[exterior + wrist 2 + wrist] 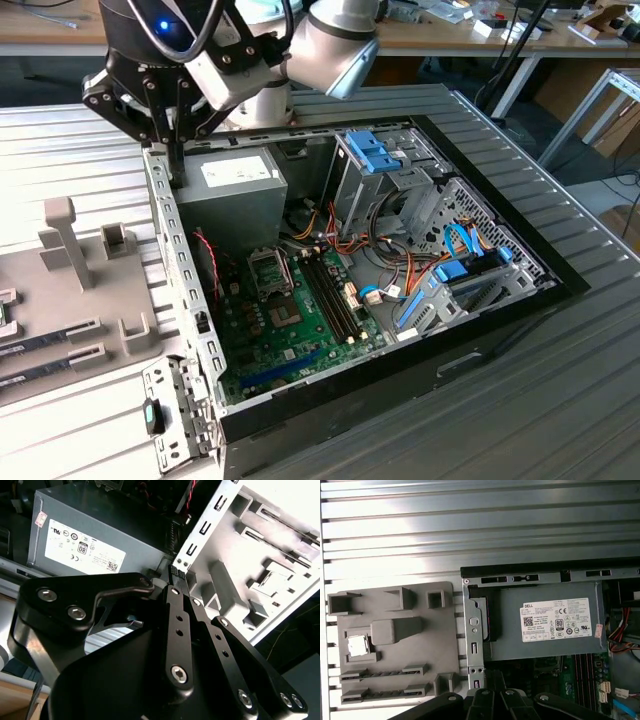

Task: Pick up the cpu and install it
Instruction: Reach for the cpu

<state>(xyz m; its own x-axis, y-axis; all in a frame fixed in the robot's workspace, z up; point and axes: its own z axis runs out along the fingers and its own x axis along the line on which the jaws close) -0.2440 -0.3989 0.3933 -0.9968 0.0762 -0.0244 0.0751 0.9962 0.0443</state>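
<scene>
The cpu (358,645), a small silver square chip, lies in a recess of the grey holder plate (420,645) in the first wrist view, beside the open computer case. My gripper (177,172) hangs over the case's back corner at the exterior view's left, next to the grey power supply (235,195). Its black fingers (178,587) meet at the tips with nothing between them, well apart from the cpu. The empty processor socket (270,268) sits on the green motherboard (290,330) inside the case.
The case's metal side wall (180,290) stands between the holder plate (90,300) and the motherboard. Memory sticks (45,350) lie in the plate's slots. Drive cages (390,170) and bundled cables (400,270) fill the case's far side. Ribbed grey table (560,390) surrounds everything.
</scene>
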